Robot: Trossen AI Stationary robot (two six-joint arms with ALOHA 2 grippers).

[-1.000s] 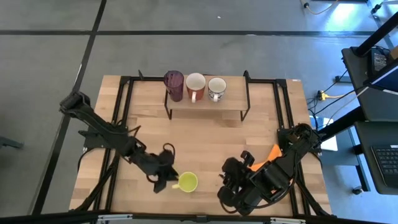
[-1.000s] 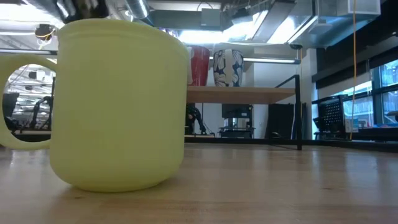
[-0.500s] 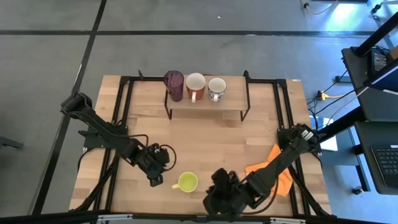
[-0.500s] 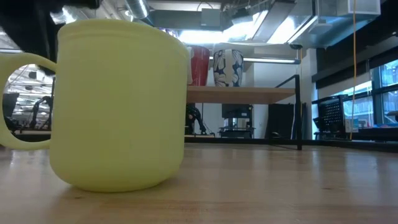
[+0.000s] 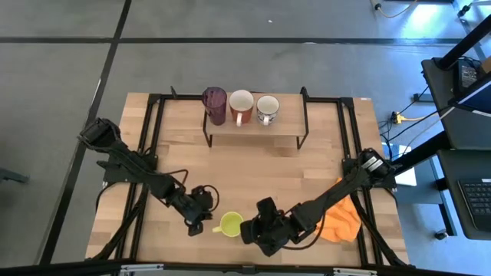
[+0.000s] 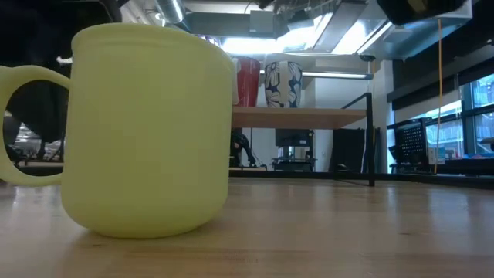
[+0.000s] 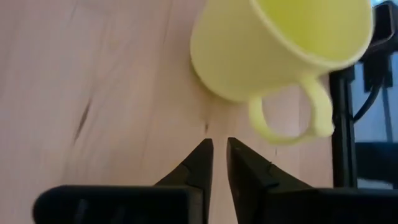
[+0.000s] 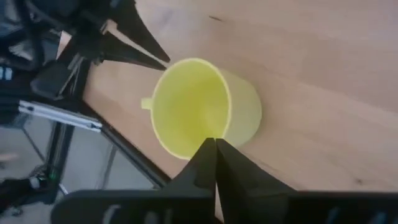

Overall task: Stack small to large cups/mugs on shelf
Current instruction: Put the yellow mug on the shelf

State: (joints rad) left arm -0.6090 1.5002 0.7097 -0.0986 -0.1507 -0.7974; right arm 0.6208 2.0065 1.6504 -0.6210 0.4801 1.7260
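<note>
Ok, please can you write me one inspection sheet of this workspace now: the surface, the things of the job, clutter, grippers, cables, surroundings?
Surface: light-wood table, black frame rails along both sides.
Job's things: purple tumbler, reddish-brown mug and white patterned mug stand in a row on the shelf; yellow-green mug stands upright on the table near its front edge, handle toward the left arm.
Clutter: orange cloth under the right arm.
Grippers: left gripper nearly shut, empty, close to the mug's handle; right gripper shut, empty, over the mug's rim.
Cables: black cable along the left arm; yellow cable on the floor.
Surroundings: grey floor, desk with keyboard.
</note>
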